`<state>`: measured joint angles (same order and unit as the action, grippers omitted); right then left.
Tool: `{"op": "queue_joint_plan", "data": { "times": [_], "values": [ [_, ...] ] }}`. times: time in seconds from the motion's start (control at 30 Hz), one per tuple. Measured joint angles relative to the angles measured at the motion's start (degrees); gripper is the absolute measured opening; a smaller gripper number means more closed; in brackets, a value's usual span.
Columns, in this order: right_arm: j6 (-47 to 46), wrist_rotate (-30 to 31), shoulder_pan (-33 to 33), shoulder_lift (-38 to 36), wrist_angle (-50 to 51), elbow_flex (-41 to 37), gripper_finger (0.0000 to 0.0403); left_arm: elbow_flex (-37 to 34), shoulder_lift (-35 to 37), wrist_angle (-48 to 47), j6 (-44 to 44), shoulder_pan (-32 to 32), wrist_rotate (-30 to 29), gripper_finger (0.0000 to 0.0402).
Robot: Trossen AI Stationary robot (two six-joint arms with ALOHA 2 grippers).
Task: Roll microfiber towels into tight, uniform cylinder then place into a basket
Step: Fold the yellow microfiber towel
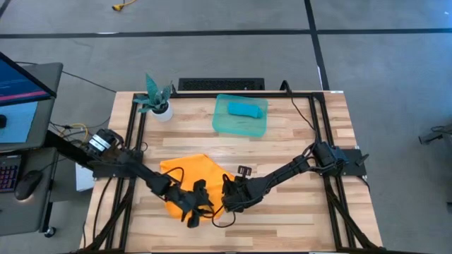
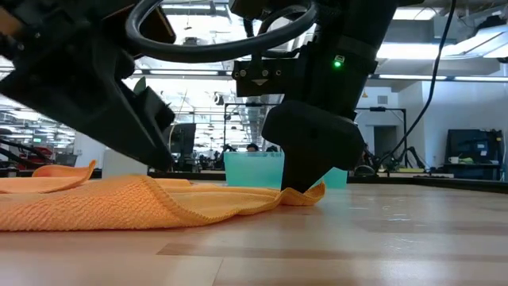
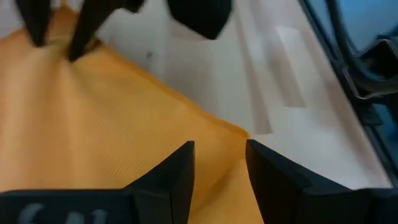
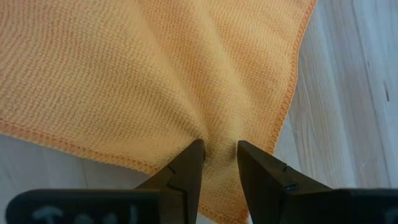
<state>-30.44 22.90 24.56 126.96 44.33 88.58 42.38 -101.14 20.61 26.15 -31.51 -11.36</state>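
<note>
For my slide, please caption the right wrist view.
Right gripper pinching a fold of the orange towel on the wooden table.

A pale wooden desk (image 1: 296,212), edged by a black frame (image 1: 318,94), stands on a grey floor (image 1: 212,56) crossed by dark lines. A small white pot (image 1: 162,111) with a teal plant (image 1: 152,92) sits at the desk's far left corner. A small dark part of the right gripper shows near the desk's middle. A black keyboard-like bar (image 1: 220,85) rests just beyond the far edge. Left of the desk, a lit monitor (image 1: 18,81), a keyboard (image 1: 8,173) and a mouse (image 1: 30,183) share a side stand. A yellow object (image 1: 121,6) lies far off on the floor.
</note>
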Motion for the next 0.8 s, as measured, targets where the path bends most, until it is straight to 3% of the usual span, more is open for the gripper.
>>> {"op": "queue_joint_plan", "data": {
  "times": [0.13, 0.3, 0.8],
  "values": [
    [0.07, -0.02, 0.00, 0.00, 0.01, 0.00, 0.0127, 0.92, 0.00, -4.18, 0.94, 1.10, 5.76, 0.0134],
    [0.26, -0.02, 0.00, -0.01, 0.01, 0.00, 0.0127, 0.96, 0.00, -11.18, 4.99, 1.43, 6.32, 0.0134],
    [0.42, -0.29, 0.06, 0.00, -0.71, 0.07, 0.0127, 1.02, 0.02, -11.47, 10.86, -0.52, 13.53, 0.0134]
  ]
}}
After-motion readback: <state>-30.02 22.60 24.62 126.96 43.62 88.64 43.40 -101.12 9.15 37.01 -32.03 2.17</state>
